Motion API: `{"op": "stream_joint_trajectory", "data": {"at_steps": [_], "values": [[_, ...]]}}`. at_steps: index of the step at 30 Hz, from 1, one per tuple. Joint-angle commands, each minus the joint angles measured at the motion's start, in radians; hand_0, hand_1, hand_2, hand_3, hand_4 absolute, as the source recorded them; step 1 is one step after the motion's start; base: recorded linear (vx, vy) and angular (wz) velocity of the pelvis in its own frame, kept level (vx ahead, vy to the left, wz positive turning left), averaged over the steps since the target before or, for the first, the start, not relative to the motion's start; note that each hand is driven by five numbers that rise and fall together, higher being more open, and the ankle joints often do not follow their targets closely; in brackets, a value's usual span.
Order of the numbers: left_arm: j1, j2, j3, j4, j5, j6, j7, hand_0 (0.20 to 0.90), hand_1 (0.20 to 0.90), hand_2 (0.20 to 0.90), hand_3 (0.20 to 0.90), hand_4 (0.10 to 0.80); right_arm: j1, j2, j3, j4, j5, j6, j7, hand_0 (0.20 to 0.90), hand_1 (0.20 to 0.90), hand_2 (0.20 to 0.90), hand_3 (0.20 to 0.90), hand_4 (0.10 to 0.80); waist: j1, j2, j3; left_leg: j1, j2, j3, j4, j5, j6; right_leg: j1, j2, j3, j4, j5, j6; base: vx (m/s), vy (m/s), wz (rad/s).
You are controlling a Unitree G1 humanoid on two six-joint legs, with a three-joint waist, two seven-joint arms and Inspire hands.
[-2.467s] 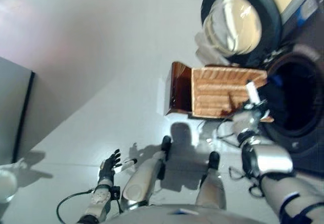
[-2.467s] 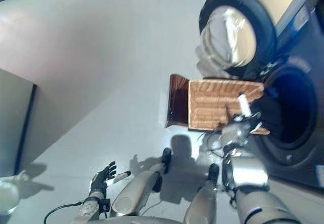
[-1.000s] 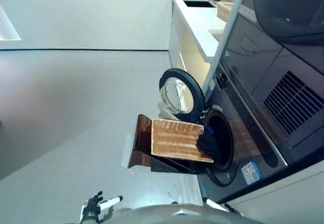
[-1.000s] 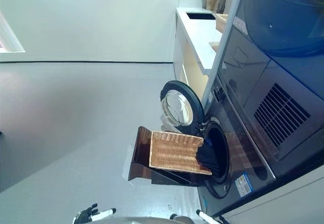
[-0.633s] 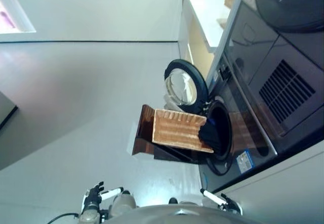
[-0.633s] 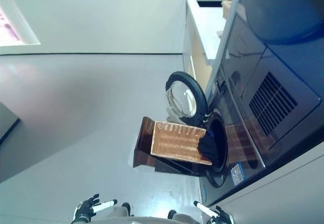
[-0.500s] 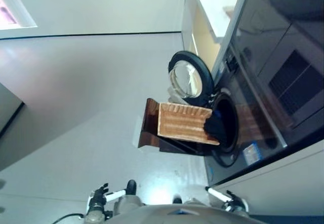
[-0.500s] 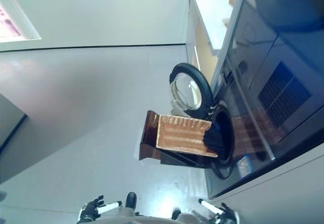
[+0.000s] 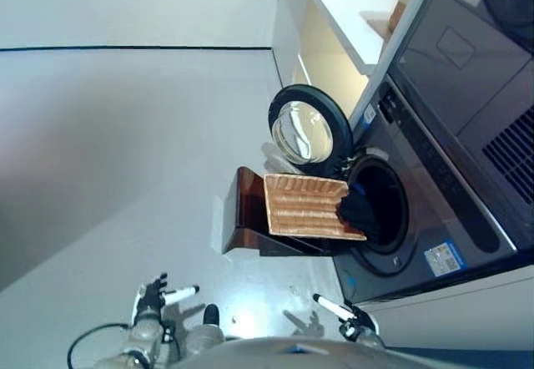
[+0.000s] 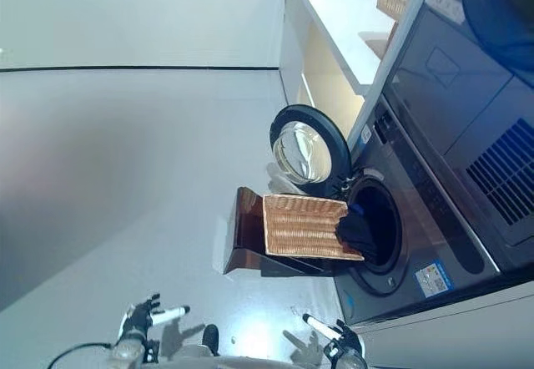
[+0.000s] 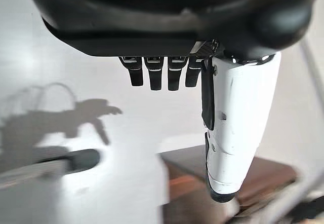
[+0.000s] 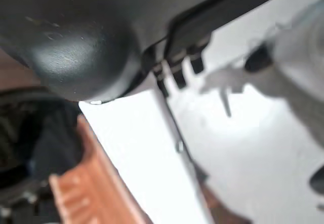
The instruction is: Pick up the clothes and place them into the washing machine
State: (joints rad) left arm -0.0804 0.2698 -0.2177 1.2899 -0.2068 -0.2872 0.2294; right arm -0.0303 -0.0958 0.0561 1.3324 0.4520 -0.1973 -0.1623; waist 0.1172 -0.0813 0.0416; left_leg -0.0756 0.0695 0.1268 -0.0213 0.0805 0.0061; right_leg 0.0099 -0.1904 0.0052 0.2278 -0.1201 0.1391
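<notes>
The dark clothes (image 9: pixel 357 209) lie bunched at the mouth of the washing machine (image 9: pixel 434 194), draped from the near end of the wicker basket (image 9: pixel 304 206) over the lip of the drum opening (image 9: pixel 385 204); how much is already inside you cannot tell. The basket sits tilted on a brown wooden stand (image 9: pixel 250 219), its open end touching the machine's front. The round door (image 9: pixel 307 131) stands swung open on the far side of the basket.

Both hands hang low, well apart from the clothes. Your left hand (image 9: pixel 152 295) has its fingers straight and relaxed, thumb out, nothing held; the wrist view confirms it. Your right hand (image 9: pixel 349 320) likewise shows straight fingers and an extended white-covered thumb, empty.

Judgement: the garment is partly transferred, not clearly seated in the drum. To finish well, bring the right hand, the nearer one, up to the bunch, take the cloth at its thickest fold, and carry it past the lip so no edge trails over the seal. Keep clear of the basket rim; a nudge could slide it off the stand.

Basket: no other clothing visible on the woven surface. Drum interior: dark, contents unreadable.
</notes>
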Motion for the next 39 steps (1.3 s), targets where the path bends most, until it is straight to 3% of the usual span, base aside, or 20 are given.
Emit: {"op": "stream_joint_trajectory", "data": {"at_steps": [1,5,7,8,12,14,15,16,18,21,22,23,26,30,34,35,36,37,38,39], "values": [[0.009,0.0,-0.01,0.0,0.045,-0.042,0.001,0.9,0.9,0.9,0.9,0.8,0.005,-0.078,-0.072,-0.022,0.041,-0.046,-0.017,0.9,0.9,0.9,0.9,0.8,0.001,0.009,-0.059,-0.136,-0.01,-0.074,0.029,0.035,-0.037,0.084,-0.076,-0.006,-0.071,0.255,0.061,0.118,0.062,0.08],[0.051,-0.014,-0.023,0.04,0.096,-0.031,-0.03,0.9,0.9,0.9,0.9,0.8,0.01,-0.092,-0.105,-0.012,0.045,-0.041,-0.001,0.9,0.9,0.9,0.9,0.8,0.003,0.001,-0.09,-0.113,-0.048,-0.063,0.039,-0.014,-0.021,0.096,-0.124,-0.009,-0.097,0.334,0.076,0.143,0.091,-0.16],[0.053,-0.015,-0.026,0.047,0.103,-0.029,-0.035,0.9,0.9,0.9,0.9,0.8,0.011,-0.092,-0.109,-0.012,0.046,-0.042,-0.001,0.9,0.9,0.9,0.9,0.8,0.004,0.002,-0.09,-0.114,-0.059,-0.063,0.059,-0.027,-0.015,0.091,-0.134,-0.002,-0.09,0.361,0.076,0.094,0.114,-0.01],[0.057,-0.016,-0.032,0.052,0.106,-0.027,-0.047,0.9,0.9,0.9,0.9,0.8,0.007,-0.096,-0.112,-0.012,0.052,-0.044,0.009,0.9,0.9,0.9,0.9,0.8,0.002,0.012,-0.087,-0.102,-0.079,-0.069,0.075,-0.051,0.004,0.069,-0.145,0.014,-0.036,0.399,0.063,0.136,0.205,0.09],[0.052,-0.01,-0.043,0.036,0.087,-0.021,-0.104,0.9,0.9,0.9,0.9,0.8,0.005,-0.112,-0.116,-0.006,0.069,-0.047,0.03,0.9,0.9,0.9,0.9,0.8,-0.028,0.077,-0.058,-0.051,-0.117,-0.119,0.093,-0.089,0.057,-0.033,-0.087,0.083,0.233,0.408,0.001,0.167,0.282,0.13],[0.051,-0.007,-0.047,0.031,0.078,-0.021,-0.11,0.9,0.9,0.9,0.9,0.8,0.008,-0.117,-0.114,-0.004,0.068,-0.047,0.031,0.9,0.9,0.9,0.9,0.8,-0.035,0.093,-0.038,-0.031,-0.124,-0.122,0.099,-0.096,0.07,-0.078,-0.09,0.078,0.311,0.418,-0.012,0.162,0.243,0.29],[0.048,-0.002,-0.053,0.023,0.091,-0.015,-0.115,0.9,0.9,0.9,0.9,0.8,0.015,-0.122,-0.118,-0.001,0.074,-0.049,0.036,0.9,0.9,0.9,0.9,0.8,-0.063,0.122,-0.017,0.021,-0.125,-0.152,0.078,-0.105,0.08,-0.151,-0.024,0.078,0.407,0.306,-0.038,0.341,0.314,0.47],[0.049,0.0,-0.052,0.023,0.097,-0.014,-0.114,0.9,0.9,0.9,0.9,0.8,0.02,-0.122,-0.119,0.003,0.071,-0.047,0.035,0.9,0.9,0.9,0.9,0.8,-0.071,0.133,-0.009,0.054,-0.119,-0.159,0.065,-0.112,0.079,-0.216,-0.009,0.043,0.403,0.229,-0.057,0.394,0.199,0.42],[0.046,0.002,-0.048,0.022,0.099,-0.013,-0.112,0.9,0.9,0.9,0.9,0.8,0.023,-0.124,-0.122,0.007,0.073,-0.043,0.044,0.9,0.9,0.9,0.9,0.8,-0.089,0.13,0.0,0.088,-0.125,-0.176,0.052,-0.123,0.068,-0.257,-0.001,-0.012,0.289,0.19,-0.064,0.312,-0.03,0.16],[0.044,-0.006,-0.046,0.039,0.102,-0.013,-0.11,0.9,0.9,0.9,0.9,0.8,0.029,-0.122,-0.128,0.024,0.048,-0.03,0.043,0.9,0.9,0.9,0.9,0.8,-0.136,0.101,0.022,0.196,-0.145,-0.237,-0.002,-0.175,0.047,-0.304,0.023,-0.067,-0.056,0.252,-0.03,0.484,-0.156,0.39],[0.042,-0.011,-0.044,0.047,0.095,-0.012,-0.106,0.9,0.9,0.9,0.9,0.8,0.031,-0.116,-0.135,0.015,0.036,-0.023,0.039,0.9,0.9,0.9,0.9,0.8,-0.163,0.092,0.029,0.249,-0.133,-0.267,-0.026,-0.195,0.032,-0.359,0.023,-0.074,-0.213,0.314,-0.009,0.455,-0.137,0.49],[0.043,-0.011,-0.044,0.047,0.095,-0.012,-0.106,0.9,0.9,0.9,0.9,0.8,0.032,-0.116,-0.135,0.014,0.035,-0.022,0.039,0.9,0.9,0.9,0.9,0.8,-0.163,0.1,0.029,0.254,-0.123,-0.268,-0.028,-0.2,0.031,-0.347,0.031,-0.08,-0.227,0.318,-0.009,0.403,-0.121,0.81],[0.045,-0.022,-0.051,0.055,0.092,-0.016,-0.1,0.9,0.9,0.9,0.9,0.8,0.046,-0.113,-0.134,0.001,0.039,-0.022,0.049,0.9,0.9,0.9,0.9,0.8,-0.183,0.087,0.022,0.284,-0.111,-0.314,-0.017,-0.227,0.019,-0.326,0.068,0.021,-0.226,0.328,-0.014,0.295,-0.128,0.74],[0.053,-0.044,-0.042,0.061,0.08,-0.017,-0.097,0.9,0.9,0.9,0.9,0.8,0.057,-0.114,-0.12,0.004,0.035,-0.028,0.064,0.9,0.9,0.9,0.9,0.8,-0.187,0.093,-0.015,0.295,-0.069,-0.359,0.057,-0.211,-0.011,-0.294,0.111,0.022,-0.198,0.32,-0.042,0.37,-0.223,0.67],[0.032,-0.055,-0.064,0.023,0.056,-0.025,-0.1,0.9,0.9,0.9,0.9,0.8,0.028,-0.124,-0.088,-0.033,0.05,-0.044,0.055,0.9,0.9,0.9,0.9,0.8,-0.17,0.088,-0.009,0.169,-0.075,-0.349,0.316,-0.075,-0.066,-0.22,0.122,-0.008,-0.212,0.277,-0.08,0.195,-0.161,0.42],[0.027,-0.055,-0.065,0.004,0.047,-0.027,-0.098,0.9,0.9,0.9,0.9,0.8,0.016,-0.122,-0.062,-0.049,0.041,-0.044,0.055,0.9,0.9,0.9,0.9,0.8,-0.154,0.082,-0.002,0.142,-0.076,-0.345,0.377,-0.039,-0.074,-0.19,0.131,-0.012,-0.211,0.252,-0.099,0.208,-0.171,0.13],[0.027,-0.055,-0.065,0.004,0.047,-0.027,-0.098,0.9,0.9,0.9,0.9,0.8,0.016,-0.122,-0.062,-0.05,0.041,-0.044,0.054,0.9,0.9,0.9,0.9,0.8,-0.154,0.083,-0.001,0.142,-0.076,-0.345,0.379,-0.04,-0.074,-0.189,0.132,-0.012,-0.211,0.251,-0.099,0.277,-0.196,-0.11],[0.029,-0.057,-0.07,0.003,0.057,-0.028,-0.101,0.9,0.9,0.9,0.9,0.8,0.012,-0.115,-0.026,-0.076,0.017,-0.042,0.059,0.9,0.9,0.9,0.9,0.8,-0.146,0.074,-0.002,0.111,-0.068,-0.327,0.478,0.035,-0.085,-0.153,0.142,-0.009,-0.213,0.222,-0.119,0.202,-0.164,-0.26],[0.029,-0.055,-0.074,0.004,0.062,-0.029,-0.102,0.9,0.9,0.9,0.9,0.8,0.014,-0.112,-0.009,-0.085,0.002,-0.043,0.056,0.9,0.9,0.9,0.9,0.8,-0.143,0.066,0.001,0.085,-0.065,-0.311,0.538,0.066,-0.089,-0.136,0.143,-0.008,-0.215,0.211,-0.128,0.201,-0.163,-0.33],[0.029,-0.054,-0.073,0.004,0.062,-0.029,-0.102,0.9,0.9,0.9,0.9,0.8,0.014,-0.112,-0.009,-0.086,0.002,-0.042,0.056,0.9,0.9,0.9,0.9,0.8,-0.144,0.067,0.001,0.082,-0.064,-0.311,0.541,0.064,-0.089,-0.137,0.144,-0.008,-0.215,0.211,-0.128,0.121,-0.12,-0.19]]}}
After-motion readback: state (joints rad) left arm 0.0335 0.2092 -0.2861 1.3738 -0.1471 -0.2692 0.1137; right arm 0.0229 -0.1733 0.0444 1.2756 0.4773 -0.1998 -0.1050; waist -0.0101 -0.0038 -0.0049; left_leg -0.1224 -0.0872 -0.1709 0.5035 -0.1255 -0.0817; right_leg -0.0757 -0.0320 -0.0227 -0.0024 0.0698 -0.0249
